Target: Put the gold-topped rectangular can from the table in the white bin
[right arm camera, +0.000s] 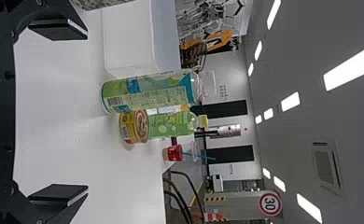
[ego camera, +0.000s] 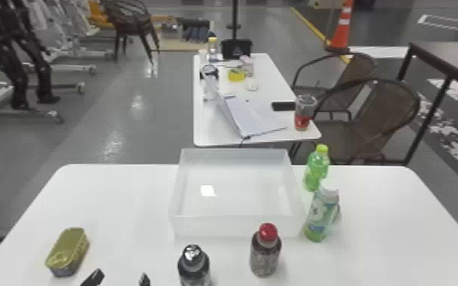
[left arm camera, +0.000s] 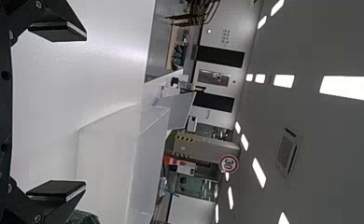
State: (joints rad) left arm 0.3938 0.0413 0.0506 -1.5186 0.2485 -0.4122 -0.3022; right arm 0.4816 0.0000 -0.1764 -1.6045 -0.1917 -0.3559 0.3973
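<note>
The gold-topped rectangular can (ego camera: pixel 67 251) lies flat on the left part of the white table (ego camera: pixel 125 213) in the head view. My left gripper (ego camera: pixel 120 279) is at the bottom edge, just right of the can and apart from it, its two fingertips spread. In the left wrist view the left gripper (left arm camera: pixel 56 112) stands open with nothing between its fingers. The white bin (ego camera: pixel 236 190) is at the table's far middle, and its wall (left arm camera: pixel 105 163) appears in the left wrist view. My right gripper (right arm camera: pixel 59 112) is open and holds nothing in the right wrist view.
A dark bottle (ego camera: pixel 194 266) and a red-capped bottle (ego camera: pixel 265 251) stand in front of the bin. To its right are a white-capped bottle (ego camera: pixel 321 215) and a green bottle (ego camera: pixel 317 169), with a small round can (right arm camera: pixel 134 127) beside them. Another table (ego camera: pixel 209 129) stands beyond.
</note>
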